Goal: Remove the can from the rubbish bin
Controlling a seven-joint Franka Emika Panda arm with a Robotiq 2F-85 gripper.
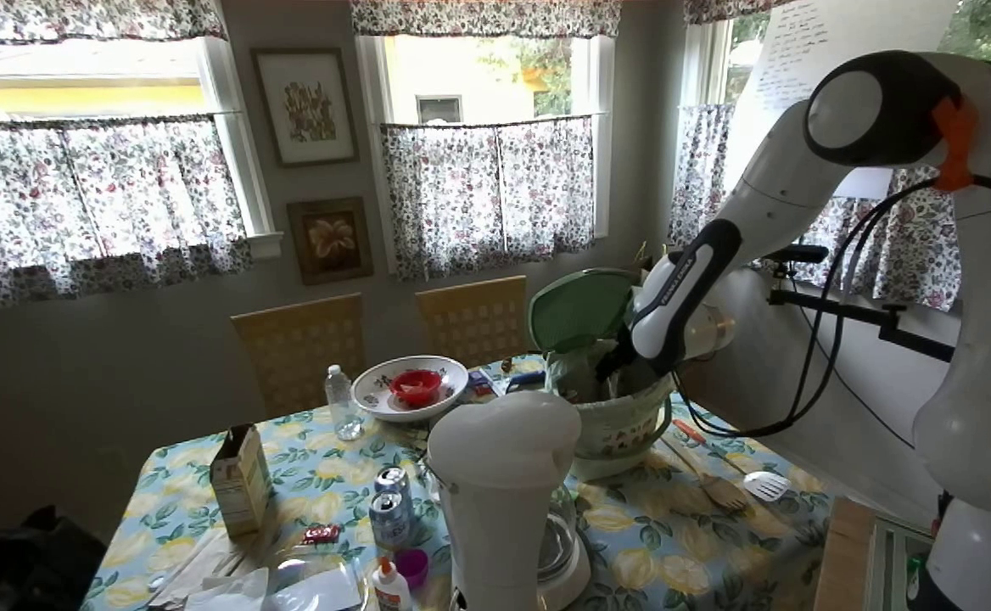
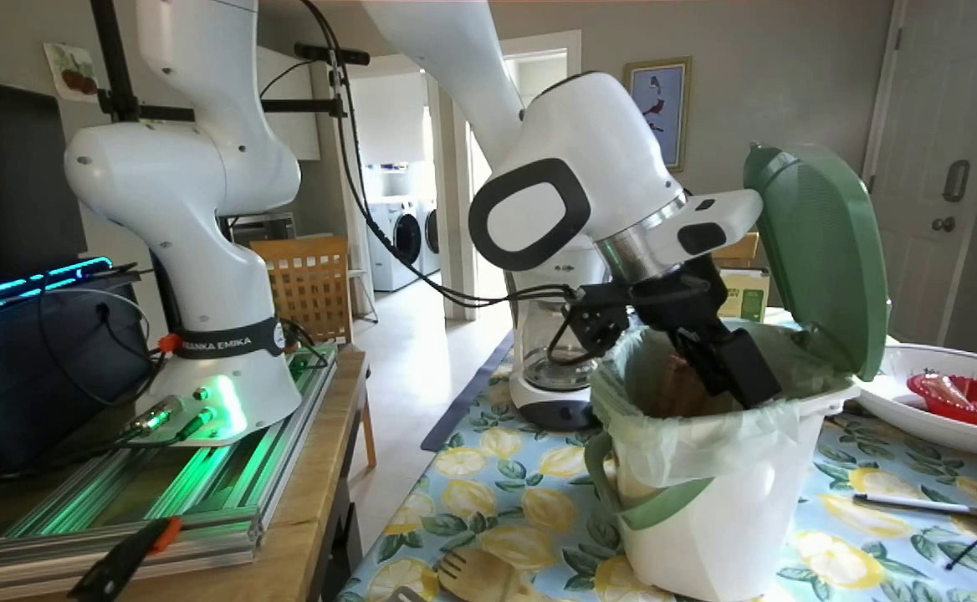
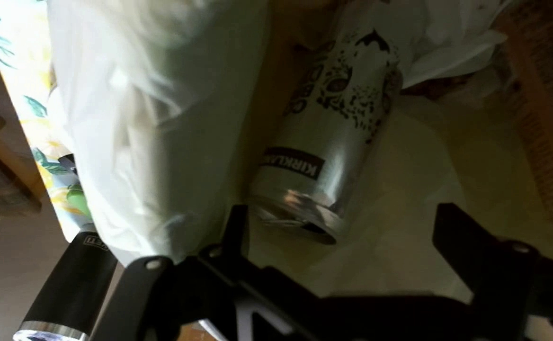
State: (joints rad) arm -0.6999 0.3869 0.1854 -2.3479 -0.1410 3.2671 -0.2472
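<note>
The rubbish bin point(image 1: 618, 428) point(image 2: 718, 518) stands on the table, cream-white with a thin liner bag. Its pale green lid point(image 1: 580, 310) point(image 2: 823, 259) is raised. In the wrist view a silver can point(image 3: 324, 132) with a leopard face and a dark label lies inside against the liner. Its opened end faces my gripper point(image 3: 343, 213). The fingers are open wide; the can's near end shows between them, closer to the left finger. I cannot tell that either finger touches it. In both exterior views my gripper point(image 1: 616, 365) point(image 2: 735, 372) reaches into the bin mouth, and the can is hidden.
A white coffee maker point(image 1: 495, 475) point(image 2: 557, 359) stands beside the bin. A white bowl point(image 1: 377, 399) holding a red bowl point(image 1: 416, 386) is near it. Drink cans point(image 1: 389, 518), a bottle point(image 1: 343, 403) and spatulas point(image 1: 765, 485) lie around. Brown packaging point(image 3: 541, 118) is inside the bin.
</note>
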